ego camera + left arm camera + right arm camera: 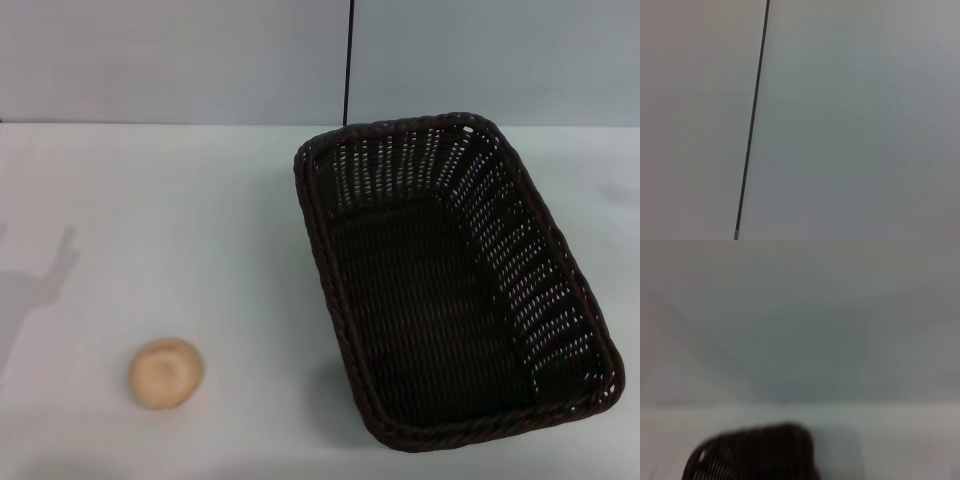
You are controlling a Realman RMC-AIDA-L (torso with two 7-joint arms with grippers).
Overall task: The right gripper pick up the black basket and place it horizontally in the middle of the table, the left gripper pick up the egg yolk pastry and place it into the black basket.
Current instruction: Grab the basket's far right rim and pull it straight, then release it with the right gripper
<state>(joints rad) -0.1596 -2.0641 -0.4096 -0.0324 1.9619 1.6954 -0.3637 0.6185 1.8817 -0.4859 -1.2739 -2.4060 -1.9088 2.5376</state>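
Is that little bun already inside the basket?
No, the bun sits on the bare table, well to the left of the basket, which is empty.

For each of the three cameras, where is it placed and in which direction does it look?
Head view: above, looking down at the table, black basket and egg yolk pastry; no arm shows.
Left wrist view: faces a plain wall with a dark seam; no claw shows.
Right wrist view: sees the table's far edge and wall; no claw shows.
Head and right wrist views share the basket.
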